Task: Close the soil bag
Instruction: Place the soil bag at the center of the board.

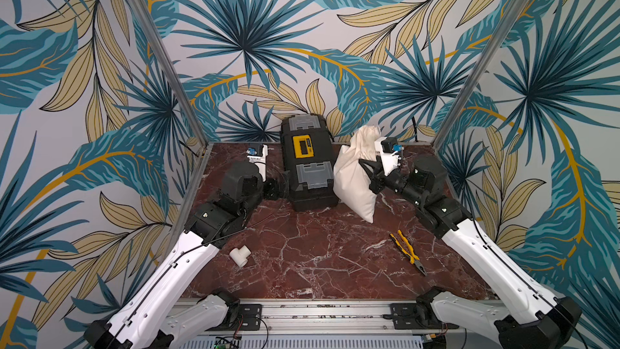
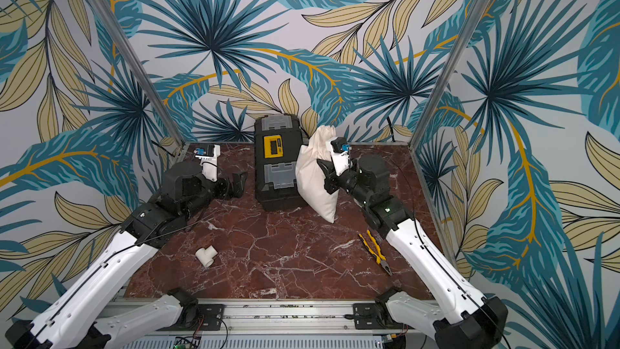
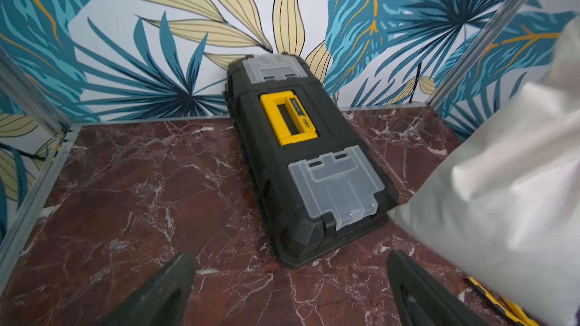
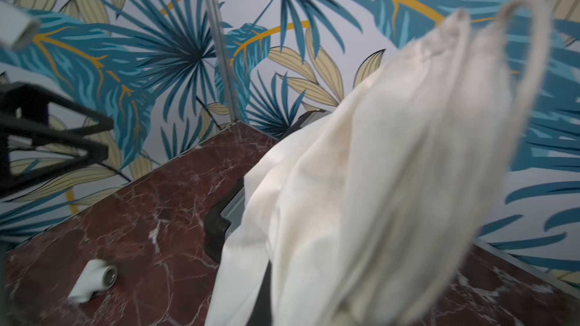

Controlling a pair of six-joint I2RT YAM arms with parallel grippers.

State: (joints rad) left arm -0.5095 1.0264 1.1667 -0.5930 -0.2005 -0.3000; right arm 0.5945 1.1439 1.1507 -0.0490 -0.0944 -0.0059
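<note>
A red-brown marble counter (image 1: 318, 263) sits inside walls papered with blue and tan palm leaves, and two robot arms reach in from the near edge. The soil bag (image 1: 354, 179), a cream-white cloth sack, hangs above the back of the counter, right of centre. It hangs to the right of a black toolbox (image 1: 307, 166) with a yellow handle and two clear lid compartments. The bag's lower corner hangs clear of the counter, and its gathered neck points up toward the back wall.

The right gripper (image 1: 364, 163) presses into the bag's right side about halfway up, with its fingers closed together. In the right wrist view the bag (image 4: 361, 199) fills most of the frame. Its thin cord (image 4: 535, 87) arcs over the bunched neck and runs down toward the camera. The fingers seem to be pinching this cord, though the contact point is blurred and out of frame.

The left gripper (image 2: 241, 181) hovers high over the counter just left of the toolbox and well apart from the bag. In the left wrist view its fingers (image 3: 166, 286) are spread wide and hold nothing, with the toolbox (image 3: 307, 158) straight ahead of them.

A small white plastic pipe tee (image 1: 241, 255) lies near the left arm. Yellow-handled pliers (image 1: 407, 251) lie near the right arm, toward the front of the counter.
</note>
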